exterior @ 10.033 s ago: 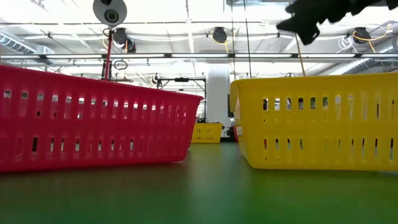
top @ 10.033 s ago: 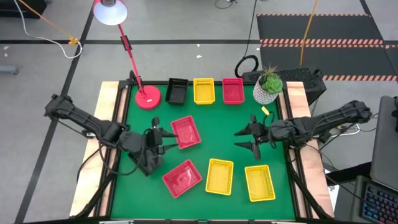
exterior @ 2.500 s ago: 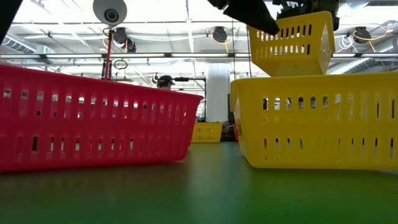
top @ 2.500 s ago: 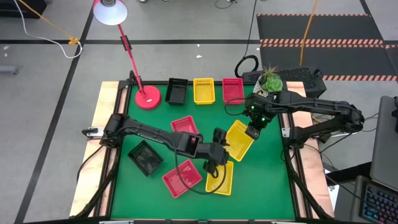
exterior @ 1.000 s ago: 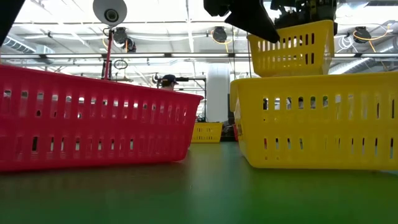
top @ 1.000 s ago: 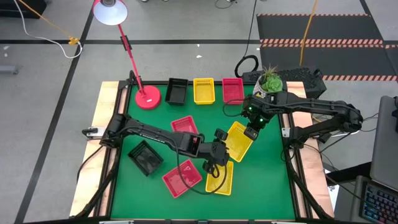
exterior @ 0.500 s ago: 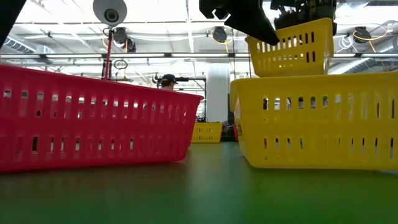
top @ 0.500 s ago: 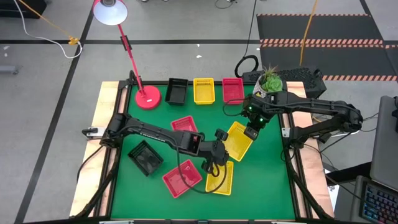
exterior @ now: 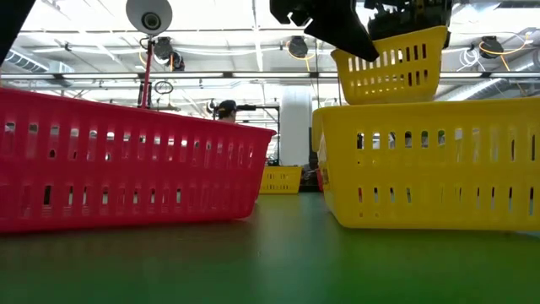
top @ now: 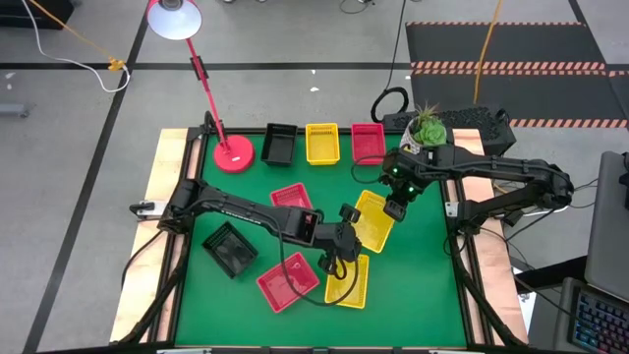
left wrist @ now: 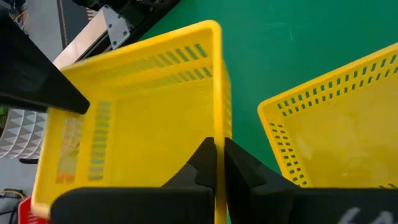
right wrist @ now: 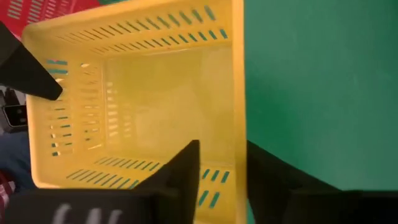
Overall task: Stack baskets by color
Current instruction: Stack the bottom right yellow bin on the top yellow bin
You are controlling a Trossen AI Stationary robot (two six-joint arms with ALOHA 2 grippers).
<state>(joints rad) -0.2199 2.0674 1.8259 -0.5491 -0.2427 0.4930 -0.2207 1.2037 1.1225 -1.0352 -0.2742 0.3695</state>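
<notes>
The left gripper (top: 341,236) is clamped on the rim of a lifted yellow basket (top: 371,219), its two fingers (left wrist: 208,163) pressed together with the thin wall between them. That basket hangs tilted above the green table (top: 432,256), held at the corner nearest the left arm. Just below and beside this grip, a second yellow basket (top: 348,280) rests on the table, its rim passing under the lifted one's lower end.

At the opposite end of the lifted basket, the right gripper (top: 396,208) straddles the rim with its fingers (right wrist: 185,168) parted, one inside the wall and one outside, only the inside one showing a gap to the plastic.

Working outward from the left gripper: a red-pink basket (top: 288,282) sits on the table just beyond the second yellow one, toward the table's front edge. Another red-pink basket (top: 292,202) lies close behind the left arm's forearm. Farther off toward the left arm's base, a black basket (top: 229,249) sits near the table's left edge.

Beyond the right gripper, along the table's back edge, three baskets stand in a row: a back red-pink basket (top: 369,143) nearest that gripper, then a back yellow basket (top: 321,143), then a back black basket (top: 279,144). Past those, the red lamp base (top: 234,154) stands at the back left corner. The white plant pot (top: 423,141) stands at the back right corner, just behind the right arm's wrist.
</notes>
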